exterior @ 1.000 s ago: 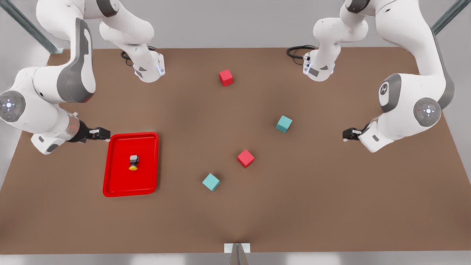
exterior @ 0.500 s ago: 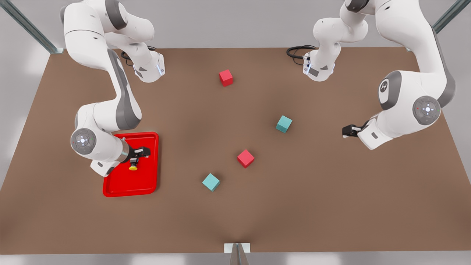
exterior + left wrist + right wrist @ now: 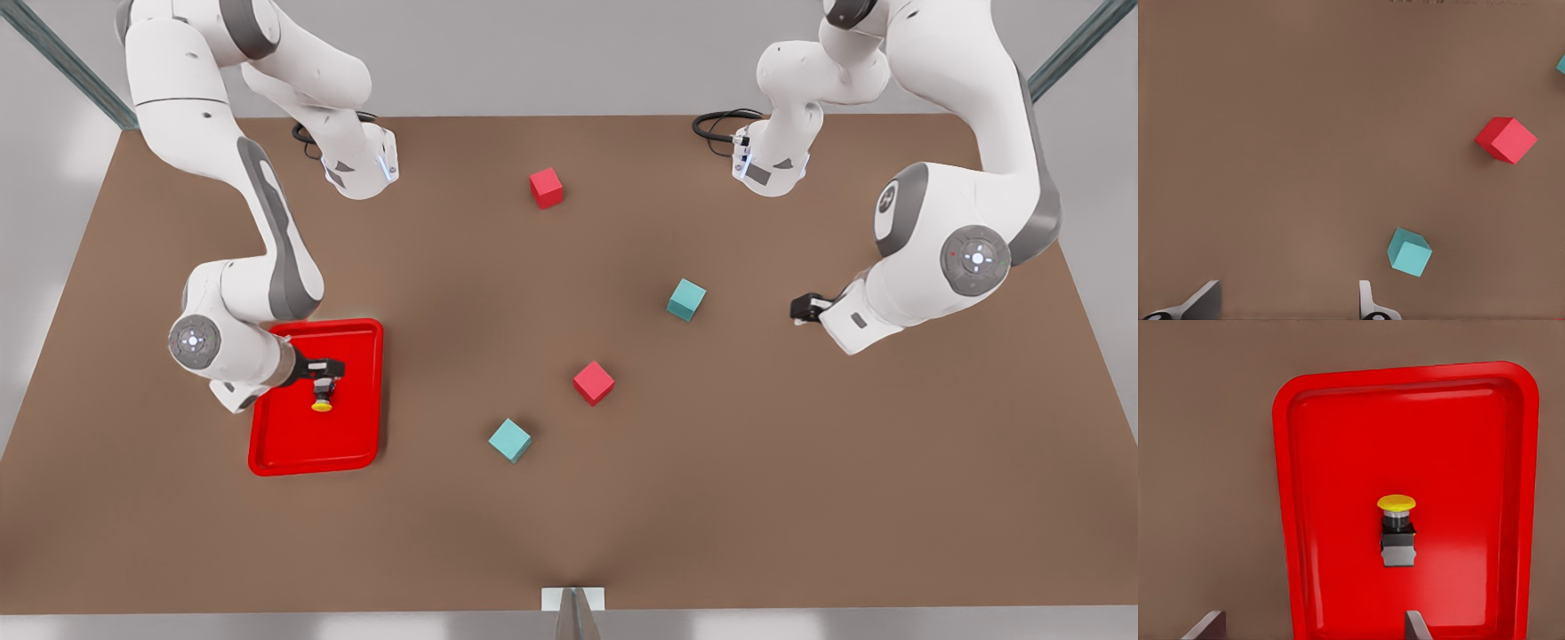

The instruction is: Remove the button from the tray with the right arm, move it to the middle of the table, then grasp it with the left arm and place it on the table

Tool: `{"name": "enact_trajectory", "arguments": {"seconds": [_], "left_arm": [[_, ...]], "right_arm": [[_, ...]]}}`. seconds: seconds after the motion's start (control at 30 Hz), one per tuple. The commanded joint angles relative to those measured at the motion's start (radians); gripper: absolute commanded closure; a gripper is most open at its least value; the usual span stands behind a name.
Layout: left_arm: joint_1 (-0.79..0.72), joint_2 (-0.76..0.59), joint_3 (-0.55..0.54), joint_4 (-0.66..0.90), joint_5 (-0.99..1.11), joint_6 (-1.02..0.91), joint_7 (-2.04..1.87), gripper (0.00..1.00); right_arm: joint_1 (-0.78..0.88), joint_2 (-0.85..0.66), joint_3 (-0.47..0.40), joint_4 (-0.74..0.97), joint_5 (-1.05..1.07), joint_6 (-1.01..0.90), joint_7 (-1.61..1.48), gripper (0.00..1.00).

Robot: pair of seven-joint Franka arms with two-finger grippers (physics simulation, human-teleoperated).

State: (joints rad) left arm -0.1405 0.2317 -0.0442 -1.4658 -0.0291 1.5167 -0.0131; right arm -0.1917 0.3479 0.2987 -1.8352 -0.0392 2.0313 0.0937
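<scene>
Since half a second ago the right gripper has drawn back slightly over the tray and now sits above the button's body, while the left gripper has slid a little toward the middle of the table.

The button lies on its side in the tray on the front view's left. In the front view the gripper covers its dark body, so only the yellow cap shows clearly. The right wrist view shows the whole button, cap pointing away from the camera, with the right gripper spread wide. Only the fingertips enter that picture, cut off at the edge, and they touch nothing.

The left gripper hovers over bare table on the front view's right, near a teal cube. In the front view it is small and half hidden by its wrist. The left wrist view shows its fingertips apart and empty, also clipped by the frame, with a teal cube and a red cube beyond.
</scene>
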Motion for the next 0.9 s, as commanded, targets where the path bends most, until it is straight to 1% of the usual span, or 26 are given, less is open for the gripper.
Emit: {"name": "enact_trajectory", "arguments": {"seconds": [0.0,0.23,0.4,0.53,0.7,0.8,0.87], "left_arm": [[0.013,-0.002,0.001,0.001,0.001,-0.007,-0.068,0.00],[0.004,0.003,-0.002,0.002,0.003,-0.004,-0.068,0.00],[0.004,0.035,-0.002,0.021,0.003,-0.001,-0.068,0.00],[0.012,0.037,-0.002,0.021,0.000,-0.003,-0.070,0.00],[0.012,0.049,-0.002,0.016,0.035,-0.001,-0.068,0.00],[0.012,0.055,-0.002,0.018,0.035,0.000,-0.068,0.00],[0.013,0.066,-0.002,0.019,0.037,0.000,-0.068,0.00]], "right_arm": [[0.001,0.008,0.010,-0.004,-0.024,0.130,0.067,0.00],[-0.037,0.048,0.008,-0.010,-0.067,0.181,0.058,0.00],[-0.091,0.060,0.013,-0.096,-0.117,0.245,-0.028,0.00],[-0.103,0.065,0.013,-0.125,-0.130,0.248,-0.152,0.00],[-0.103,0.079,0.013,-0.157,-0.139,0.291,-0.181,0.00],[-0.121,0.088,0.016,-0.183,-0.191,0.320,-0.219,0.00],[-0.149,0.108,0.049,-0.205,-0.220,0.349,-0.221,0.00]]}}
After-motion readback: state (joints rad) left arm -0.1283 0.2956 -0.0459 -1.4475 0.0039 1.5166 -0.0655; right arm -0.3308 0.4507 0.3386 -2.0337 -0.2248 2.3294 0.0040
